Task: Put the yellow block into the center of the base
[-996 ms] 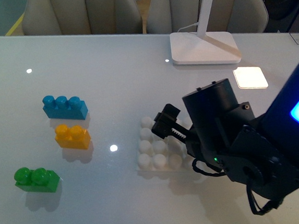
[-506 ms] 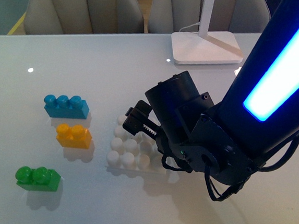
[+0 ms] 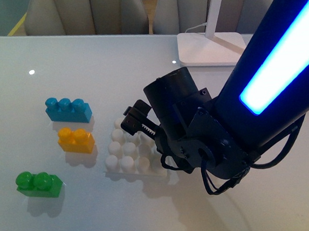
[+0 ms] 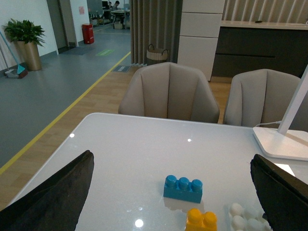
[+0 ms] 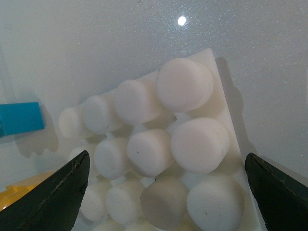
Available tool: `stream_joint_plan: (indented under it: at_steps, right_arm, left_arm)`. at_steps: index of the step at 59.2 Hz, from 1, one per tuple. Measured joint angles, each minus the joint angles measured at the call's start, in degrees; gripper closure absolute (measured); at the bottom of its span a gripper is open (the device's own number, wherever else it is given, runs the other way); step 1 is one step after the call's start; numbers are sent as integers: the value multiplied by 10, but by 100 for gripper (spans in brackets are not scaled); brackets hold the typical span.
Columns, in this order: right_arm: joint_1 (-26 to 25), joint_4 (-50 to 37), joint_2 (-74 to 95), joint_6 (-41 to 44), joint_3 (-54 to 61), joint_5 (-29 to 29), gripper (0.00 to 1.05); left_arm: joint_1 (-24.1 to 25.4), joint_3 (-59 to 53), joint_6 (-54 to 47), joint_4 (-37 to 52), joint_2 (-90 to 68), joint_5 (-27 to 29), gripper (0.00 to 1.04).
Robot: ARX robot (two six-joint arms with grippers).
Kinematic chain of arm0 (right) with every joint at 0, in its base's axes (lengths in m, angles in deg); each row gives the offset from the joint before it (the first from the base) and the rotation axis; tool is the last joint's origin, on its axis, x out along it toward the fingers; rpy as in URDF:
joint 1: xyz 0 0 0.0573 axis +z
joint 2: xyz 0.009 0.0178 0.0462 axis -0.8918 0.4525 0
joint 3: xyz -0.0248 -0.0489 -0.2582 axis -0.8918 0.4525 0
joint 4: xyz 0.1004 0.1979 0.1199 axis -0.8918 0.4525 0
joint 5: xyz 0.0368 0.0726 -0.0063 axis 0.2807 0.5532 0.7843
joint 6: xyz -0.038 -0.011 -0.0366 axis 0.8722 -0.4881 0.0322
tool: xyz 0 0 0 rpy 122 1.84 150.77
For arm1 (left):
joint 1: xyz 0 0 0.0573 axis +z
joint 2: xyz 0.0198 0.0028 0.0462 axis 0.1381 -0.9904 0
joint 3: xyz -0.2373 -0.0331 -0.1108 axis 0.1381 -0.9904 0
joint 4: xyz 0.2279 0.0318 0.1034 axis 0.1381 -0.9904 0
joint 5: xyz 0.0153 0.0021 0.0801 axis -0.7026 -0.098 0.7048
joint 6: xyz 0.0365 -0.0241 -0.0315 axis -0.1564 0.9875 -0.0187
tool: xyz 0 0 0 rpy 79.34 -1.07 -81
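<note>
Yellow block (image 3: 75, 141) sits upright on the tabletop (image 3: 84, 57), studs up, untouched. It is just right of the scene's left-hand column of bricks: blue brick (image 3: 67, 109) behind it, green brick (image 3: 38, 184) nearer and further left. Its long axis runs roughly left to right, the two studs side by side. The base (image 3: 126, 153) lies just right of the block across a narrow strip of bare tabletop, with no brick on it yet. Right gripper (image 5: 166, 161) is low over the base with its fingers spread wide and the studded plate between them; contact with the plate's edges cannot be made out. From that gripper the block lies to the left, past the base's left edge. Left gripper (image 4: 171, 159) is also spread and empty, looking across the tabletop from the near side with the block at the lower edge of its view. The left arm is absent from the front view. Judgement: the block is on the left arm's side, so its pick is likely the easier.
</note>
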Motion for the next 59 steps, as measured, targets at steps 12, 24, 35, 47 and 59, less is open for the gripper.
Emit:
stream_joint_plan:
  at_steps: [12,24,35,47,59]
  right_arm:
    - [0,0,0,7,0,3,9]
    - [-5,-19,-15,18,22,19,9]
    - [-36,-29,-44,37,63,45,9]
    - [-82,-31,-83,61,111,54,9]
    - [-136,-33,-160,112,174,78,9]
  left_arm:
    - [0,0,0,0,0,0,7]
    - [0,0,0,0,0,0,7]
    - [0,0,0,0,0,0,7]
    - [0,0,0,0,0,0,7]
    - [0,0,0,0,0,0,7]
